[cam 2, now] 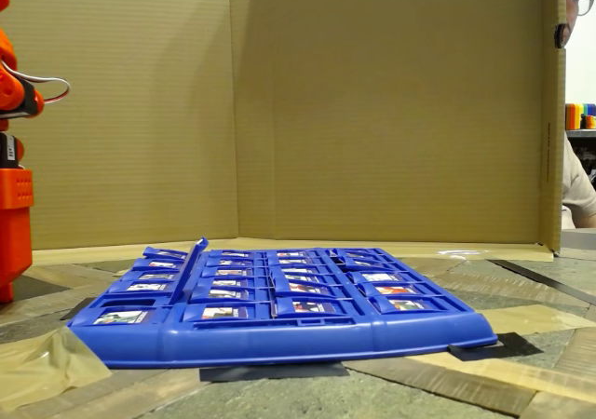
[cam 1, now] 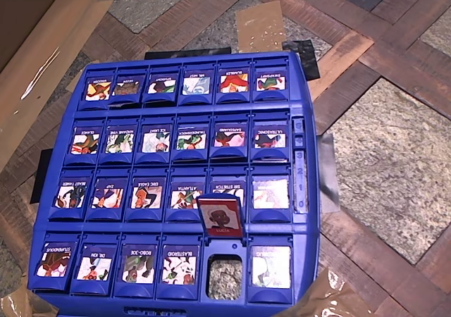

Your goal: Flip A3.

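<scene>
— A3 [cam 1: 180, 268] is to be flipped. What can go wrong from here?

— I think mostly a wrong tile. A3 lies flat with its BLASTEROID picture up. In the overhead view it is just down and left of the standing LUCIA tile [cam 1: 220, 217]. The tiles sit very close together. If a fingertip comes down a little too far from LUCIA, it may lift the ROBO-JOE tile [cam 1: 138, 268], the next one on that side. If it comes too near, it may knock LUCIA down, or slip into the open slot [cam 1: 225, 277] directly under LUCIA.

— Anything else?

— The tile is low and smooth, so the finger could slide over its edge without catching it. A hard push could also shift the whole blue game board [cam 1: 303, 84], although dark tape seems to hold its corners.

— And the claw, how wide is it?

— I cannot tell. In the fixed view I find the orange arm [cam 2: 13, 172] at the left edge, well apart from the board, but I cannot make out the fingers there. So I cannot say if it is wide or narrow. By my judgement it holds nothing and touches no tile.

— So the flip is not begun?

— It seems so. A3 is not yet raised.
</scene>
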